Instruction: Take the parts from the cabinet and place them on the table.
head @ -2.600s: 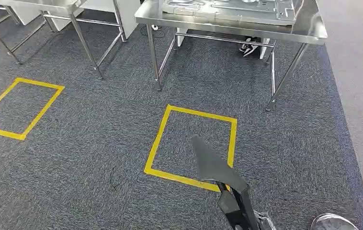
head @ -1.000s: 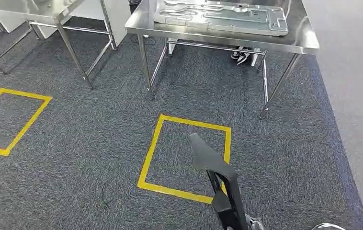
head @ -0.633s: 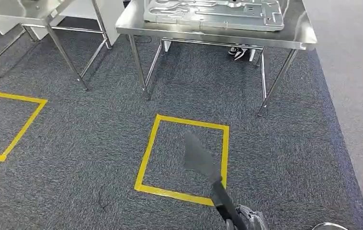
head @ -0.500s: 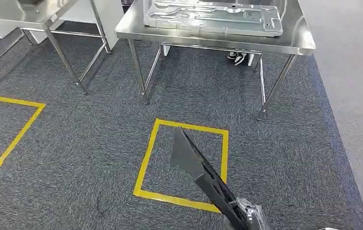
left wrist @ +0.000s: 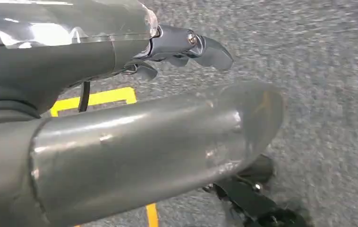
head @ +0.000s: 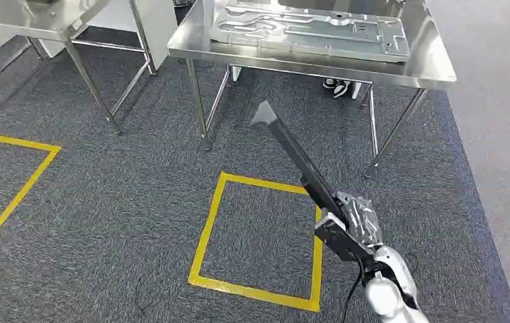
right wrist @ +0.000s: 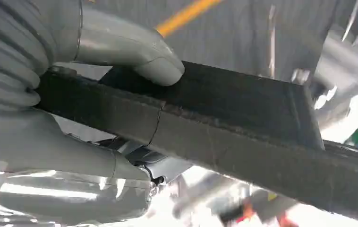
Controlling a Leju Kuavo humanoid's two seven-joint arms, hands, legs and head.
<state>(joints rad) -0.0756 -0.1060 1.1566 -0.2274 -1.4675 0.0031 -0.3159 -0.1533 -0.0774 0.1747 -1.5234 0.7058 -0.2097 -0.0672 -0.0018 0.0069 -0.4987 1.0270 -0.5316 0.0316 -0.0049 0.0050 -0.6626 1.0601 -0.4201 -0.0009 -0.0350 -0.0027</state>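
Presently, one long black part (head: 293, 156), a flat bar with an angled tip, is held at its near end by the right robot hand (head: 350, 225) in the lower right of the head view, slanting toward frame centre. Grip: thumb (right wrist: 134, 52) pressed on top, fingers wrapped beneath. Left robot hand (left wrist: 186, 45): holds nothing, fingers fully open over the carpet (head: 104, 195).

Risk: the bar is held at one end, so it may lever loose or strike the worktop (head: 434, 67) edge on approach.

Surroundings: steel worktop at upper centre, carrying a large stamped metal panel (head: 309, 28) that takes most of its top; second worktop (head: 30, 17) upper left; yellow floor squares (head: 205, 232); shoes (head: 336, 85) beneath.
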